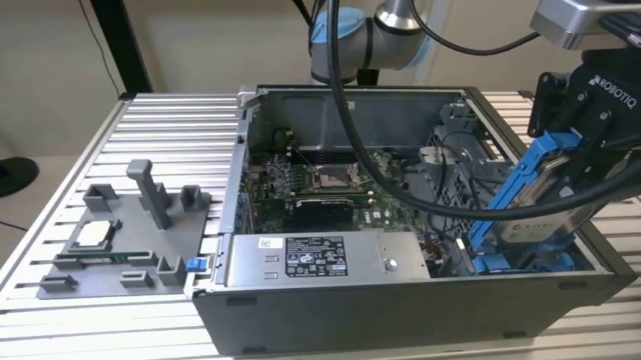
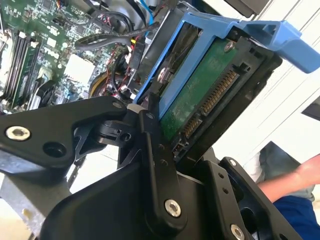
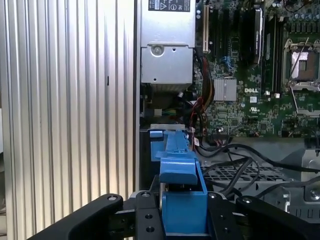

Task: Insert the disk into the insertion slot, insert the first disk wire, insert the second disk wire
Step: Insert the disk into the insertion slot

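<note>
One pincer [image 1: 573,154] gripping tilted disk [image 1: 538,225], lower edge inside computer case [image 1: 401,315]

A ribbed metal table [image 1: 170,120] in a plain, pale-walled room.
In the exterior view the table's silver top runs in long parallel grooves, set in front of a bare beige wall [image 1: 200,45]. A black upright post [image 1: 120,45] rises behind the table's far corner on the exterior view's left. Past that edge lies a light floor [image 1: 35,206] with a dark round shape [image 1: 12,176] resting on it. In the first wrist view the grooved top [image 3: 65,100] catches soft, warm light in streaks. In the second wrist view a person's forearm [image 2: 295,175] shows beside a white surface [image 2: 280,100].
</note>
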Robot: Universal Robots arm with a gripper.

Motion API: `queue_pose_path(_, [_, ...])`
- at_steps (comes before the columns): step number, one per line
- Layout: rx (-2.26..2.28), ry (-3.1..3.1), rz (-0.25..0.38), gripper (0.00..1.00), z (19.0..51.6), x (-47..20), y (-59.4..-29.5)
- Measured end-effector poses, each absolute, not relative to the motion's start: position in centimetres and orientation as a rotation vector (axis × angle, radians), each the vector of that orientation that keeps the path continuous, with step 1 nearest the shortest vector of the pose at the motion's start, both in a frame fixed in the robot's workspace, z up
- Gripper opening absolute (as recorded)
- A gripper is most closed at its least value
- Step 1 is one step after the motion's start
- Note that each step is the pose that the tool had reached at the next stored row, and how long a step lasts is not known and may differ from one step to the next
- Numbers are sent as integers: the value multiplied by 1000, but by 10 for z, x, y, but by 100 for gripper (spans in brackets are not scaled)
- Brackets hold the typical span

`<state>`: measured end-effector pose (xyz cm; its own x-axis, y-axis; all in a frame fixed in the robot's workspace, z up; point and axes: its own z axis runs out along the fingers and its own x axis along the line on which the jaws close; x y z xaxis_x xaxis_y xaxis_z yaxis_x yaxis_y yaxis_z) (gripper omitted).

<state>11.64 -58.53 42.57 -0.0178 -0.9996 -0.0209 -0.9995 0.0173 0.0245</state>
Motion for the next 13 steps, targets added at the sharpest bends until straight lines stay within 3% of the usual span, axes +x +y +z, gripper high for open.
queue_pose_path(13, [2223,-2261,-97,0,419,118,-586])
